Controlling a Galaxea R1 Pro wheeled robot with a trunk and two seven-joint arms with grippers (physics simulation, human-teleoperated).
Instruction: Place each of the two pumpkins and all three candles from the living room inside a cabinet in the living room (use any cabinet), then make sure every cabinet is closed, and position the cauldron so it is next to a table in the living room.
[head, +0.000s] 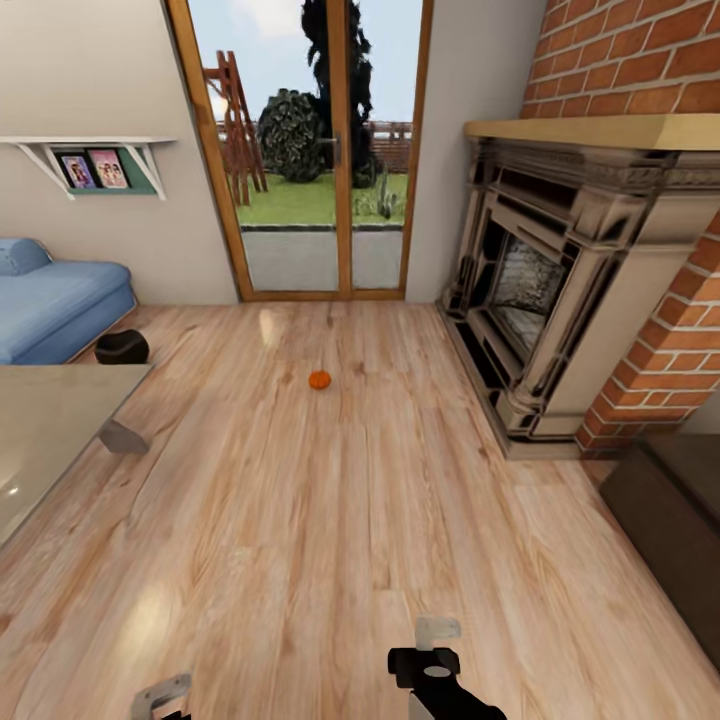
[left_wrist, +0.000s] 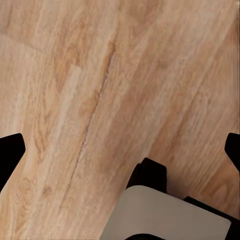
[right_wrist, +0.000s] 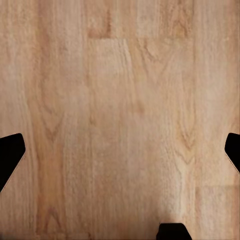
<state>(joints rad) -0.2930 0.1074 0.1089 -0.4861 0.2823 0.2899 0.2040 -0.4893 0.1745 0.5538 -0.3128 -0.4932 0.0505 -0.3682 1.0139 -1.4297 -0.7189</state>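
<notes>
One small orange pumpkin lies on the wooden floor in mid-room, ahead of me and in front of the glass door. The black cauldron sits on the floor at the left, between the blue sofa and the far corner of the glossy grey table. An end of the dark-brown cabinet juts in at the right edge. The candles are out of view. My left gripper and right gripper hang low over bare floor, both open and holding nothing.
A stone fireplace in a brick wall fills the right side. The blue sofa stands at the left under a wall shelf. Open wooden floor stretches from me to the pumpkin and the glass door.
</notes>
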